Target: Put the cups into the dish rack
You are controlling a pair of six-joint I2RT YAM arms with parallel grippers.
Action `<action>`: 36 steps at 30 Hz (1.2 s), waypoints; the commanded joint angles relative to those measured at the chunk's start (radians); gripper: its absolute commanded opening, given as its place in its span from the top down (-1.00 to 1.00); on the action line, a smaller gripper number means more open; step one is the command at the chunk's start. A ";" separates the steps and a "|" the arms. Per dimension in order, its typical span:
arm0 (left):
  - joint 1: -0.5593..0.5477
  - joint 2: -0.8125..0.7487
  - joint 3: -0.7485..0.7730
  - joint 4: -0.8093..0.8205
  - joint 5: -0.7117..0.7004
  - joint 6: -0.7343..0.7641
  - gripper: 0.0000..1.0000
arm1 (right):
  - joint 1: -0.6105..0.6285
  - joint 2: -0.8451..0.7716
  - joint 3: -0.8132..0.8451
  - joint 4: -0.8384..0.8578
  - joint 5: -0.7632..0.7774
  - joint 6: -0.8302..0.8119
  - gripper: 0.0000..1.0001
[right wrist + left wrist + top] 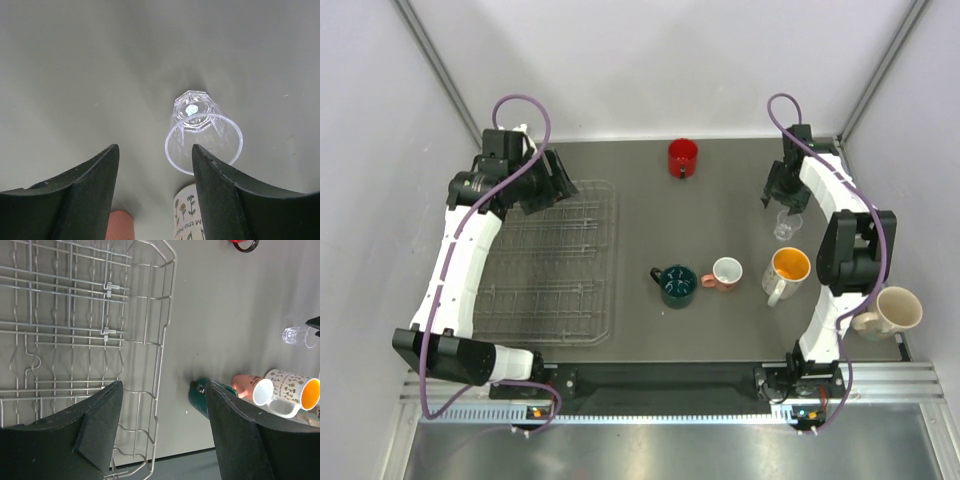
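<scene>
- While the wide silver-grey wire dish rack [545, 262] lies on the left of the dark bench [720, 210] with no cup in it, all six cups stand outside it, so loading has, I judge, not begun.
- The right fingers [85, 190] are spread apart with nothing between them. They hang over the tiny clear glass [202, 132], which stands mouth-up at the far right of the bench, and the wide gap suits dropping around its rim.
- In the right wrist view the glass sits off toward one finger rather than centred. A small sideways correction looks needed before closing, and the thin, slick walls could slip or tip.
- The left fingers [95, 425] are also apart and empty, held above the rack's far end, probably parked clear of the right arm's path.
- Mid-bench, the dark green mug [677, 285], the small pink mug [725, 273] and the white mug with orange inside [786, 270] sit close in a row.
- The red mug [682, 156] is well apart at the far edge, and the tan cup [893, 311] is by the right arm's elbow.
</scene>
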 commanded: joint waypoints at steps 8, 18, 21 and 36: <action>0.013 0.007 0.045 -0.004 0.002 0.030 -0.40 | 0.015 0.005 0.006 0.035 0.030 -0.003 -0.20; 0.019 0.009 0.040 -0.007 0.005 0.036 -0.37 | 0.013 0.019 0.009 0.034 0.041 -0.005 -0.18; 0.021 0.010 0.045 -0.009 0.008 0.039 -0.37 | 0.015 0.029 0.015 0.037 0.041 -0.005 -0.13; 0.027 0.032 0.091 -0.049 0.014 0.065 -0.30 | 0.015 0.100 0.009 0.052 0.072 0.009 0.14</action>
